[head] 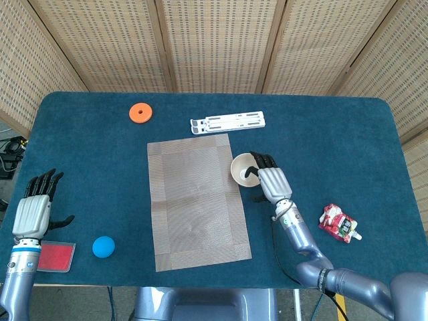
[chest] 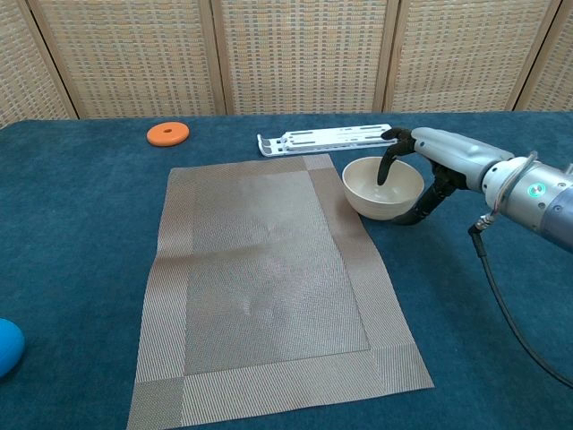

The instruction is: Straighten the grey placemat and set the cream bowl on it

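Bowl (chest: 383, 186), cream, sits just beside the grey placemat (head: 197, 200). Right hand (head: 266, 179) hooks fingers inside its rim, thumb outside, still open, closing in to grip it. Left hand (head: 35, 208) rests open.

No legible text, labels, brands or numbers on anything in view.
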